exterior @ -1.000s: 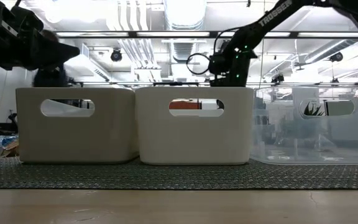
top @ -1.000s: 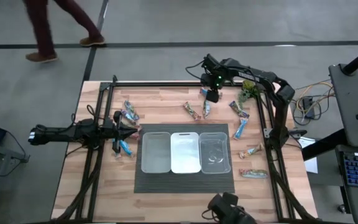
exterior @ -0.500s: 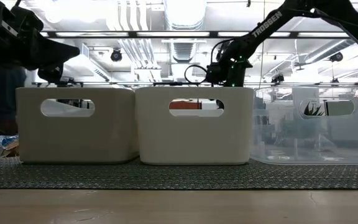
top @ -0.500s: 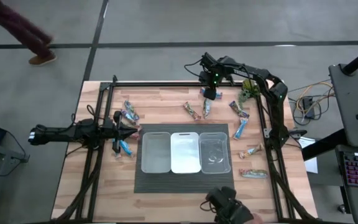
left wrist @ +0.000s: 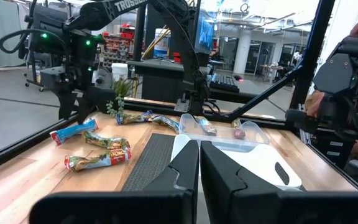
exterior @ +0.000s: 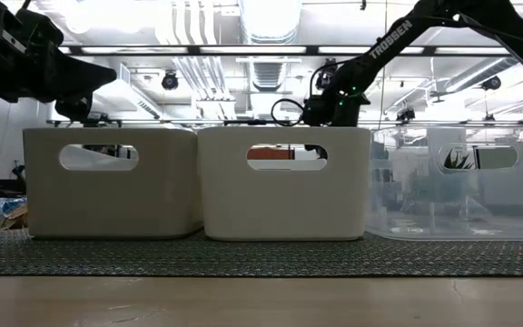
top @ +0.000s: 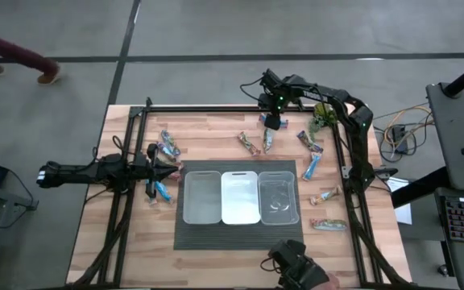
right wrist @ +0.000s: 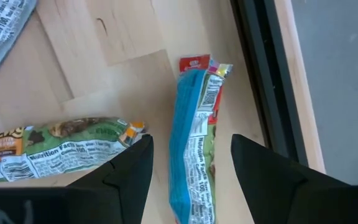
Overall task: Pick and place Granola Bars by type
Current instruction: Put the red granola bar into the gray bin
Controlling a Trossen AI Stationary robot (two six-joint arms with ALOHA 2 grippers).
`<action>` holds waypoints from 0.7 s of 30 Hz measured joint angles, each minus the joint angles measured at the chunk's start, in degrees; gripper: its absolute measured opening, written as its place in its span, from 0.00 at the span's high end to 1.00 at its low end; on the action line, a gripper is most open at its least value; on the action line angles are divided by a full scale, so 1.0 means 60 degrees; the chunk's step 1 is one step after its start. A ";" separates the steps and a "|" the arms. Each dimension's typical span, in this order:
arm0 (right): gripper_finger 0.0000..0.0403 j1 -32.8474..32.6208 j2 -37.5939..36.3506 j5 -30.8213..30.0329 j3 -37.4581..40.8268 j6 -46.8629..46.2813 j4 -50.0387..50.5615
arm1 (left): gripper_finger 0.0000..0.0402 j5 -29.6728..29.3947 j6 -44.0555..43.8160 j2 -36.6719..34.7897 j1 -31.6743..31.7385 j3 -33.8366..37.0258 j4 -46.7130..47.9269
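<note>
High view: the right gripper (top: 271, 122) hangs over the far edge of the table (top: 216, 129), above a granola bar lying there, with more granola bars (top: 312, 157) scattered along the right side. The left gripper (top: 166, 171) waits at the left, beside a small cluster of bars (top: 167, 147). Three bins (top: 240, 197) stand in a row on a dark mat (top: 240, 235).

Low view: the bins (exterior: 284, 182) stand side by side; the right arm (exterior: 370, 54) reaches down behind them.

Left wrist view: the left fingers (left wrist: 185, 165) are clenched together, gripping nothing.

Right wrist view: the right fingers (right wrist: 129, 171) stand spread apart, straddling a blue-wrapped bar (right wrist: 194, 149) on the wood without touching it. A green-wrapped bar (right wrist: 55, 146) lies just beside it.
</note>
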State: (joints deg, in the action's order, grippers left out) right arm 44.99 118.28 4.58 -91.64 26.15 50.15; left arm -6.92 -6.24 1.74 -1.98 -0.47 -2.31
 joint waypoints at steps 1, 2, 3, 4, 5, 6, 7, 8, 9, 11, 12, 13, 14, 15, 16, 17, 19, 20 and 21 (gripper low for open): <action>0.49 0.0007 0.0000 0.0007 0.0000 0.0000 0.0000 | 1.00 0.0003 0.0000 0.0004 0.0000 0.0000 -0.0004; 0.49 0.0011 0.0000 0.0007 0.0017 0.0000 -0.0013 | 1.00 0.0001 0.0002 0.0002 0.0000 0.0002 -0.0004; 0.49 0.0019 0.0000 0.0007 0.0053 0.0009 -0.0053 | 1.00 0.0003 0.0003 0.0000 0.0000 0.0000 0.0000; 0.49 0.0019 0.0000 0.0007 0.0097 0.0034 -0.0109 | 1.00 0.0000 0.0003 0.0000 0.0000 0.0000 -0.0004; 0.49 0.0019 0.0000 0.0007 0.0152 0.0046 -0.0174 | 1.00 0.0002 0.0000 0.0001 0.0000 0.0003 -0.0004; 0.49 0.0019 0.0000 0.0007 0.0193 0.0055 -0.0201 | 1.00 0.0003 0.0000 0.0002 0.0000 0.0002 -0.0004; 0.49 0.0015 0.0000 0.0007 0.0236 0.0057 -0.0225 | 1.00 0.0000 0.0001 0.0002 0.0000 0.0001 -0.0003; 0.49 0.0019 0.0000 0.0011 0.0287 0.0055 -0.0278 | 1.00 0.0002 0.0001 0.0000 0.0000 0.0001 -0.0004; 0.49 0.0022 0.0000 0.0016 0.0340 0.0063 -0.0300 | 1.00 0.0000 0.0002 0.0000 0.0000 0.0002 0.0000; 0.49 0.0025 0.0000 0.0022 0.0480 0.0069 -0.0362 | 1.00 0.0003 0.0001 0.0003 0.0000 0.0000 -0.0001; 0.49 0.0030 0.0000 0.0022 0.0557 0.0069 -0.0412 | 1.00 0.0003 0.0002 0.0002 0.0000 0.0000 -0.0003; 0.49 0.0030 0.0000 0.0022 0.0635 0.0072 -0.0467 | 1.00 0.0000 0.0001 0.0000 0.0000 0.0000 0.0000; 0.49 0.0030 0.0000 0.0018 0.0696 0.0073 -0.0482 | 1.00 0.0003 0.0003 0.0000 0.0000 0.0000 -0.0004; 0.49 0.0030 0.0000 0.0010 0.0751 0.0073 -0.0511 | 1.00 0.0003 0.0003 0.0004 0.0000 0.0000 -0.0004; 0.49 0.0032 0.0000 0.0006 0.0800 0.0073 -0.0558 | 1.00 0.0000 0.0002 0.0000 0.0000 0.0002 -0.0004; 0.49 0.0033 0.0000 0.0004 0.0847 0.0073 -0.0623 | 1.00 0.0003 0.0003 0.0000 0.0000 0.0003 -0.0003; 0.49 0.0049 0.0000 0.0004 0.0938 0.0073 -0.0741 | 1.00 0.0003 0.0001 0.0002 0.0000 0.0002 -0.0004; 0.49 0.0062 0.0000 0.0004 0.0977 0.0076 -0.0766 | 1.00 0.0002 0.0000 0.0001 0.0000 0.0001 -0.0002; 0.49 0.0066 0.0000 -0.0003 0.1031 0.0096 -0.0806 | 1.00 0.0003 0.0003 0.0001 0.0000 0.0001 -0.0004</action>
State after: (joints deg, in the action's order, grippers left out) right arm 45.39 118.28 4.56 -85.45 26.73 45.31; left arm -6.90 -6.22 1.74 -1.98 -0.46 -2.33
